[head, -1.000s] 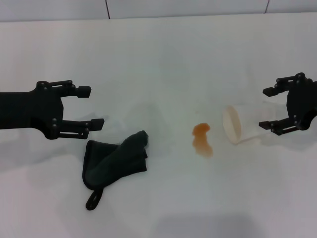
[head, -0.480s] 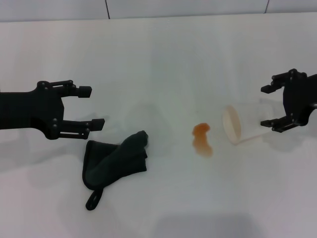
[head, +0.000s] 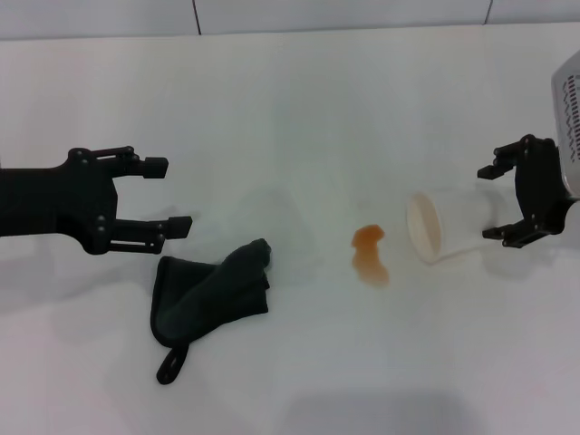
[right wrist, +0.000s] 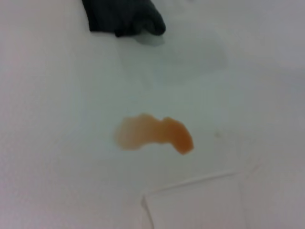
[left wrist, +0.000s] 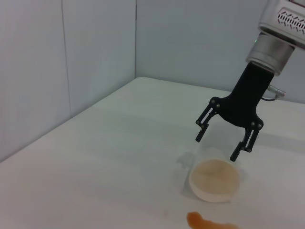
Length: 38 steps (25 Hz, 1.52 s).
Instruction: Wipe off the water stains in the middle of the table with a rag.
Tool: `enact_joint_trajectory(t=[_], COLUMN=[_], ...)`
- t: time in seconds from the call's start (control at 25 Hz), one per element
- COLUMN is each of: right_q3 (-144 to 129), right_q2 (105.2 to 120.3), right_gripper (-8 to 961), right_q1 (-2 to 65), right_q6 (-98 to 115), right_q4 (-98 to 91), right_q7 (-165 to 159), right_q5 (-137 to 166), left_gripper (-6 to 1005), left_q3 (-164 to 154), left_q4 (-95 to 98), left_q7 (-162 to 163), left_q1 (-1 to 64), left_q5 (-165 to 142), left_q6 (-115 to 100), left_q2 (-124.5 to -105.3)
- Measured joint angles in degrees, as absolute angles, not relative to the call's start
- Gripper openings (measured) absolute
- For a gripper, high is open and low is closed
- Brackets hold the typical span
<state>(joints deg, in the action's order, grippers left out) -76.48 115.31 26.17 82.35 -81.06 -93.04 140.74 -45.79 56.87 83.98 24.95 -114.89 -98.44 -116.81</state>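
Your left pincer (head: 172, 195) hung over the left side of the white surface (head: 299, 109) with its fingers spread, holding nothing. The rag (head: 210, 294) lay crumpled on the surface just near of it, not touching the fingers, its small loop tag pointing toward the near edge. The water stains (head: 370, 256), a two-lobed orange-brown blotch, sat around the middle of the surface, well to the right of the rag and apart from it. Just right of the blotch a cream-tinted cup (head: 439, 227) lay on its side, its open mouth turned left toward the stains but not touching them. Your right pincer (head: 494, 202) stood at the cup's far-right end, fingers spread wide, one on each side of the cup's base; you could not tell from these views whether either fingertip touched the cup. In the right wrist view the blotch (right wrist: 155, 134) lay between the rag's corner (right wrist: 125, 17) and the cup's rim (right wrist: 195, 205).
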Motion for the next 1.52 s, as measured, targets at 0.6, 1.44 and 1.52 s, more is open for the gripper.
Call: enact_joint_trajectory(t=[0.6,1.44,1.52], right_q3=[-79.5,-82.8,-82.9], right_q2=[115.38,115.40,115.40], right_gripper=[766,766,766], right_q1=[26.8,30.4,30.5], right_q6=[82.3,82.3,82.3], right_q4=[-81.4,-81.5,-81.5], right_q7=[-94.4,-97.9,-98.1], right_q5=[141.6,143.9,144.1], left_gripper=[863,863,863], left_q3=[-45.7,-45.5,-45.5], left_q4=[58.1,58.3,58.3], left_q7=[84.8,84.9,84.9], left_q1=[24.9,25.0,25.1], left_q5=[-114.5,-114.5,-114.5], left_q6=[-98.4,-98.3,-98.3], left_q2=[-116.97,-117.07,-117.07])
